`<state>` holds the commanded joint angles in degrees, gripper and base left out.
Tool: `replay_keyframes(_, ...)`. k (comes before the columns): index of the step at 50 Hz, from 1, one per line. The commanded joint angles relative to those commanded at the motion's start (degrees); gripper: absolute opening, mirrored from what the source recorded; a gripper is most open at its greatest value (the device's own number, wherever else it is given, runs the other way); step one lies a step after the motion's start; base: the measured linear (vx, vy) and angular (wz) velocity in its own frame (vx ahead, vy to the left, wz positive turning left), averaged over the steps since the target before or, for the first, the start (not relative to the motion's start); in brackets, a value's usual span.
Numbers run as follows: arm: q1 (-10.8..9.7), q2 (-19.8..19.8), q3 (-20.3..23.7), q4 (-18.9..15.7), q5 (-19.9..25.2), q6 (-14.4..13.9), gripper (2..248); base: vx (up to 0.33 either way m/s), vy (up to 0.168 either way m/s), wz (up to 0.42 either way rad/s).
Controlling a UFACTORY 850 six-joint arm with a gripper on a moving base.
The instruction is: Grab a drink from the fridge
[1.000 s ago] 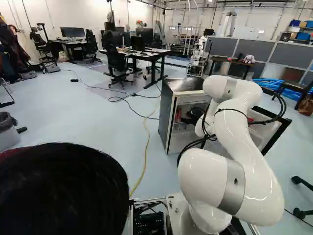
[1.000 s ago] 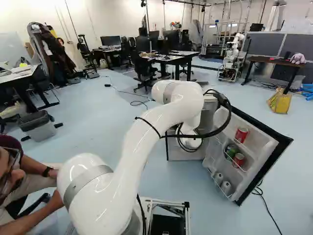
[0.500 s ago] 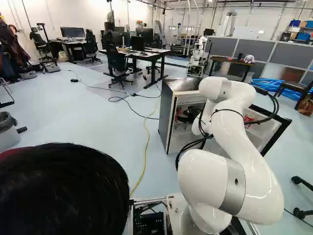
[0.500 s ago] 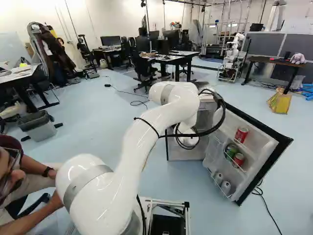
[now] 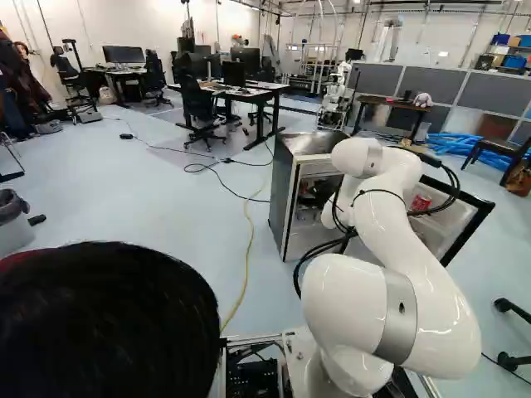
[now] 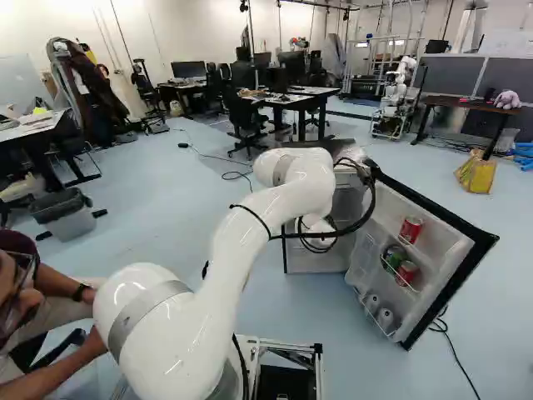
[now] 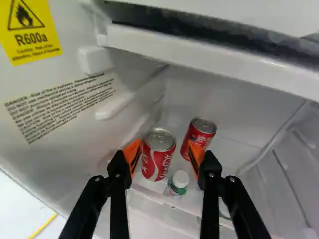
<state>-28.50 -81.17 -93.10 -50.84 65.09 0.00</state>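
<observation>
We keep the gripper fingers apart inside the refrigerator. The nearer red soda can sits at 12 o'clock, apparently between the pads; from it, the farther red can stands at 2 o'clock, the white-capped bottle at 5.

the white arm rises from its lowest joint to a bulky shoulder, slants up and away to a rounded elbow, then bends down to the wrist. black cables loop beside it. the black gripper has its two fingers spread apart, orange pads facing inward.
</observation>
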Motion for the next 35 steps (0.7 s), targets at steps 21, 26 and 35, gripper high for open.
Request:
replay_keyframes(21, 0.2, -1.3, -1.1, 0.0, 0.0, 0.0, 148, 0.000, 0.000, 0.000)
replay_keyframes(26, 0.5, -1.2, -1.0, 0.0, 0.0, 0.0, 148, 0.000, 0.000, 0.000)
replay_keyframes(35, 0.8, -1.3, -1.1, 0.0, 0.0, 0.0, 148, 0.000, 0.000, 0.000)
